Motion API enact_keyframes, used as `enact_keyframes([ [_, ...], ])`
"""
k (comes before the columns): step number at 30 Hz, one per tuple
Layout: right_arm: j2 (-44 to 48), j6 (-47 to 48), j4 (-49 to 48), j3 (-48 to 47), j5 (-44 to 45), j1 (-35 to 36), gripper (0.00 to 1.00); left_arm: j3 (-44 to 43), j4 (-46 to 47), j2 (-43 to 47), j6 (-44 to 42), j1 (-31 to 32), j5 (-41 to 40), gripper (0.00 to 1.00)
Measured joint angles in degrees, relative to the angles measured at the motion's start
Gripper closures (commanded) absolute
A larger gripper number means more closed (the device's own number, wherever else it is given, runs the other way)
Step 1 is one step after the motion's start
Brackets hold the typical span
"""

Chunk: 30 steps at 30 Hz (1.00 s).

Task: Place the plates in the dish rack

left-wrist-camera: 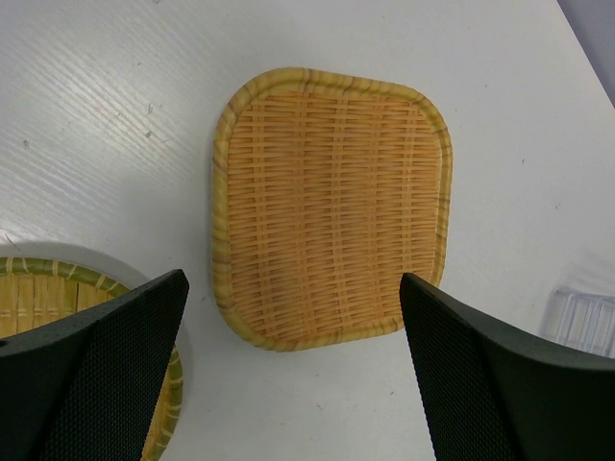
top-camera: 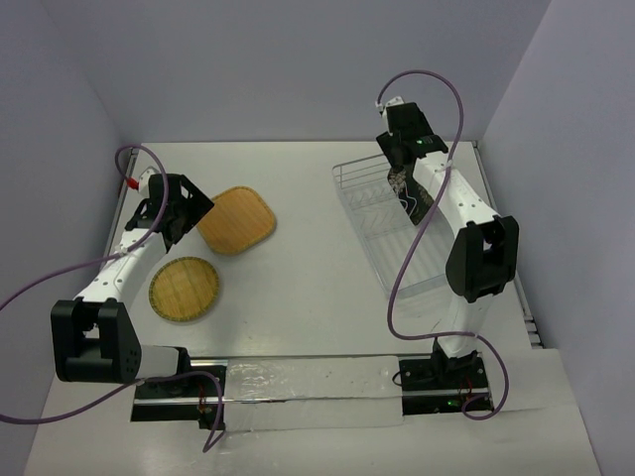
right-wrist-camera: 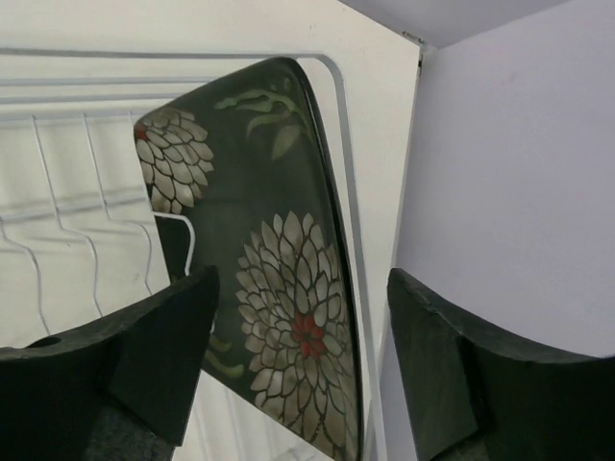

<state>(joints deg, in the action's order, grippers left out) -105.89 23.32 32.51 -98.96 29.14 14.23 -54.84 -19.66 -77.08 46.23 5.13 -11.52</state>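
Right wrist view: my right hand [right-wrist-camera: 303,279], spread and released, straddles the black plate [right-wrist-camera: 259,254] standing on edge inside the dish rack [right-wrist-camera: 67,173]. My left hand [left-wrist-camera: 293,283], spread too, hovers over the orange plate [left-wrist-camera: 332,206] left of the dish rack; probably light, stiff, best gripped by its rim.

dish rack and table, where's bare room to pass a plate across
Free: the near half of the dish rack, and the table strip between rack and orange plate. Crowded: the rack's far end, where the black plate stands, and the left side, with the yellow-green plate.
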Motion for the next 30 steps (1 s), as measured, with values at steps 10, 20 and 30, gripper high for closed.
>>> enact_keyframes([
  [10, 7.52, -4.26, 0.02, -1.41, -12.07, -0.01, 0.01, 0.33, 1.30, 0.09, 0.10, -0.77, 1.67, 0.01],
  [20, 27.00, -16.10, -5.72, 6.76, -31.46, 4.91, 0.00, 4.40, 5.59, -0.46, 2.07, -3.98, 3.41, 0.01],
  [30, 31.91, -25.49, -9.20, 26.14, -36.13, 10.63, 0.00, 4.38, 16.93, -14.60, -1.25, -8.17, 12.03, 0.07],
])
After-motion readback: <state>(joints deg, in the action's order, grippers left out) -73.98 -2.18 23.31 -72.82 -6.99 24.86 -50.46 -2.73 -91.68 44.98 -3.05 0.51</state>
